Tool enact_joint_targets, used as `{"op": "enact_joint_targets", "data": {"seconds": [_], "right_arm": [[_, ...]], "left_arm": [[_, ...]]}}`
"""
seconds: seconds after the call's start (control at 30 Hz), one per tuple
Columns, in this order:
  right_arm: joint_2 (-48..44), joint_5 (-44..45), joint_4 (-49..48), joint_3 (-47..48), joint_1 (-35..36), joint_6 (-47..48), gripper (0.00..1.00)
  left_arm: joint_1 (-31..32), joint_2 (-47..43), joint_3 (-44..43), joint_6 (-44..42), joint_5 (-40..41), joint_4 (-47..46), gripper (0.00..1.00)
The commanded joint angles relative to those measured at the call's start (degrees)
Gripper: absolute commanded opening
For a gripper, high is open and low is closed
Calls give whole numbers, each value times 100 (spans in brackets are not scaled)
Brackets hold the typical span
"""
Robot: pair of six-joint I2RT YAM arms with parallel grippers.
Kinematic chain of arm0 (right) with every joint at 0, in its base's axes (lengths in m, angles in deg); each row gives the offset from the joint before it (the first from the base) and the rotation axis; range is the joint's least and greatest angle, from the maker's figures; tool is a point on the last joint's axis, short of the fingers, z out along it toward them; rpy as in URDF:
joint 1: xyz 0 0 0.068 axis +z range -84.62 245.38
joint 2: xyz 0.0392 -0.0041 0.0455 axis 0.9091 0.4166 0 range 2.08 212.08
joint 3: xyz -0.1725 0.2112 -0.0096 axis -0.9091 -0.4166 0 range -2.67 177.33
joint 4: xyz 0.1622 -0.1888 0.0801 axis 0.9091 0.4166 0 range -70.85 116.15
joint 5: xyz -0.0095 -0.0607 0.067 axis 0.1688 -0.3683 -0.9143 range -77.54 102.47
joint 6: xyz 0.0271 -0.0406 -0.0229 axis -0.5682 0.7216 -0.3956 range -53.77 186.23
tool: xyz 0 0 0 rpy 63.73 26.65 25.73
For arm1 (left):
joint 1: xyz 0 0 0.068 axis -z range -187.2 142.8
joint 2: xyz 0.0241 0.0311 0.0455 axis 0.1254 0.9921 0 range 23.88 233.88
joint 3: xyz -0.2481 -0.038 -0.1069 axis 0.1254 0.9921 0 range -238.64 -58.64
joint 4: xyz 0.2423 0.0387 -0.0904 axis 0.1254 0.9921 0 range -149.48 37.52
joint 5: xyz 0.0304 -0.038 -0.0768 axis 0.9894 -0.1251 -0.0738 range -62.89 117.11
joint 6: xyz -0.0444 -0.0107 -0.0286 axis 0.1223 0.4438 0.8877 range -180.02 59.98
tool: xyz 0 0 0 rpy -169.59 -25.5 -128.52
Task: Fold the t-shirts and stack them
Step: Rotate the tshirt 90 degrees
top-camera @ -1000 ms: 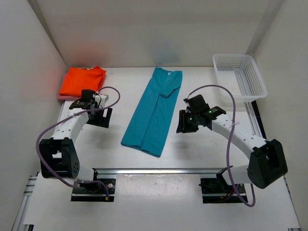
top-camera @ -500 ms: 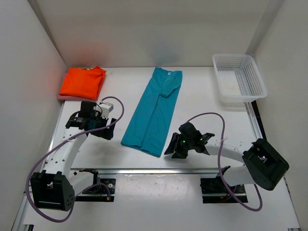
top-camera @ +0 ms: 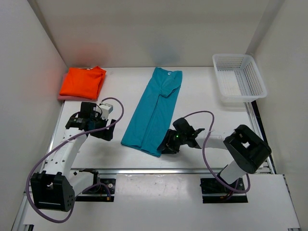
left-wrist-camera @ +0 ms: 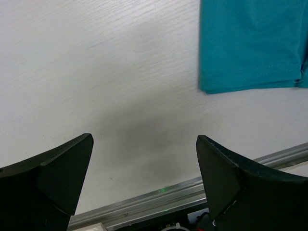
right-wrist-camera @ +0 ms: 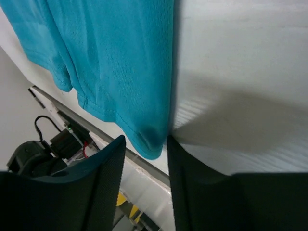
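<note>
- The teal t-shirt (top-camera: 153, 113), folded into a long strip, lies mid-frame on the worktop (top-camera: 202, 103).
- The right fingers (right-wrist-camera: 115, 154) straddle its lower-right hem corner; we cannot tell whether they pinch it.
- The left fingers (left-wrist-camera: 72, 159) are spread wide, empty.
- We judge the crosswise fold comes next: grip both hem corners.

t-shirt (top-camera: 154, 108): centre of table (top-camera: 202, 91) | stacked t-shirts (top-camera: 83, 82): far-left corner | basket (top-camera: 257, 77): far-right corner
</note>
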Motion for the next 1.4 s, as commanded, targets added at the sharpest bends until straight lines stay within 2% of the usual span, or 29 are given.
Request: {"op": "enact_joint_targets", "data": {"seconds": [0.0, 0.07, 0.13, 0.17, 0.2, 0.3, 0.37, 0.4, 0.5, 0.6, 0.67, 0.73, 0.8, 0.83, 1.0, 1.07, 1.13, 1.2, 1.27, 1.37], "right_arm": [[430, -362, -85, 93, -50, -124, 44], [439, -423, -93, 103, -33, -97, 35], [369, -467, -129, 33, -59, -142, 13], [273, -493, -137, -37, -59, -159, 9], [150, -502, -94, -116, -163, -194, 0], [-341, -459, 99, -467, -322, -133, 0], [-746, -450, 318, -705, -506, -37, 0], [-1009, -519, 407, -915, -681, 42, 0], [-1650, -914, 634, -1434, -1244, 358, 0], [-2012, -1195, 986, -1637, -1727, 692, 0], [-2154, -1441, 1188, -1638, -2244, 1000, 1], [-2145, -1749, 1304, -1595, -2640, 1500, 4], [-2023, -2127, 1592, -1454, -2915, 1825, 13], [-1935, -2181, 1620, -1314, -2959, 2019, 16], [-1338, -2269, 2050, -769, -2705, 2784, 29], [-1196, -2304, 2121, -715, -2678, 2838, 30], [-1353, -2313, 2104, -802, -2669, 2655, 31], [-1599, -2243, 2008, -899, -2669, 2478, 33], [-1862, -2181, 1963, -1083, -2704, 2207, 33], [-2197, -2199, 1788, -1355, -2626, 1715, 34]], "left_arm": [[57, -171, 57, -13, 14, -72, 99], [66, -240, 57, -22, 58, -89, 98], [74, -284, 83, -57, 84, -98, 99], [83, -285, 118, -65, 137, -116, 98], [135, -319, 93, -92, 137, -116, 99], [398, -390, 145, -293, 251, -125, 99], [793, -390, 241, -547, 740, -151, 97], [1169, -329, 277, -636, 831, -195, 96], [2145, -127, 400, -1242, 1805, -317, 92], [3164, -126, 531, -2138, 2465, -572, 91], [3955, -266, 750, -3093, 2982, -1106, 91], [4352, -372, 978, -3980, 3124, -1441, 90], [4513, -521, 1277, -5123, 2724, -1741, 90], [4513, -670, 1357, -5406, 2521, -1846, 89], [4610, -1032, 2288, -7576, 1195, -2496, 89], [4645, -997, 2464, -8043, 886, -2498, 88], [4654, -1014, 2553, -8326, 376, -2507, 88], [4461, -1040, 2877, -8957, -98, -2821, 87], [4303, -857, 3106, -9248, -249, -3261, 86], [4179, -550, 3002, -9207, -671, -3297, 86]]}}
